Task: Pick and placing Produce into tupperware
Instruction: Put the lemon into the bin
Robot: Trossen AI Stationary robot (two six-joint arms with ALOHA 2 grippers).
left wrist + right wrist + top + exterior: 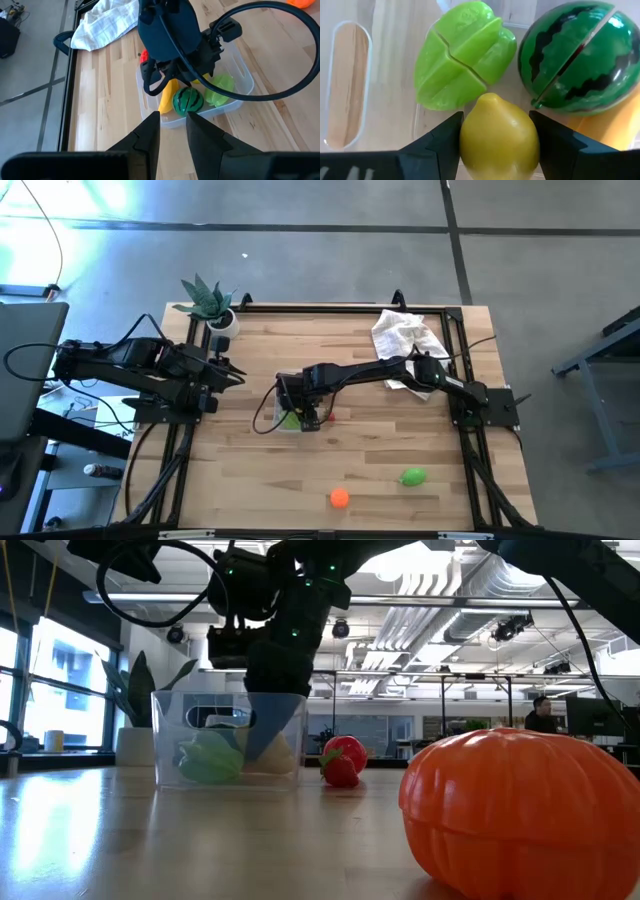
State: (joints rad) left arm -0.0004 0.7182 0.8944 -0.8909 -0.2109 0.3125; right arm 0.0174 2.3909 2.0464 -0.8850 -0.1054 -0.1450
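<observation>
The clear tupperware (268,418) stands mid-table. In it lie a striped green watermelon (575,55), a light green piece (465,55) and a yellow banana (167,95). My right gripper (497,145) reaches down into the tub from above, shut on a yellow lemon (499,135). A red piece (343,760) rests on the table just outside the tub's right wall. An orange piece (340,498) and another light green piece (412,476) lie near the front edge. My left gripper (172,117) waits slightly open at the table's left, clear of everything. My right gripper pinches the lemon's two rounded sides (470,142) between its two fingers (440,145). The fingers come steeply from above, pointing down into the tub. The lemon sits inside the tub's walls beside the other pieces; whether it touches the floor I cannot tell.
A crumpled white cloth (408,335) lies at the back right under the right arm. A potted green plant (210,300) stands at the back left corner. Bare wood stretches between the tub and the front edge.
</observation>
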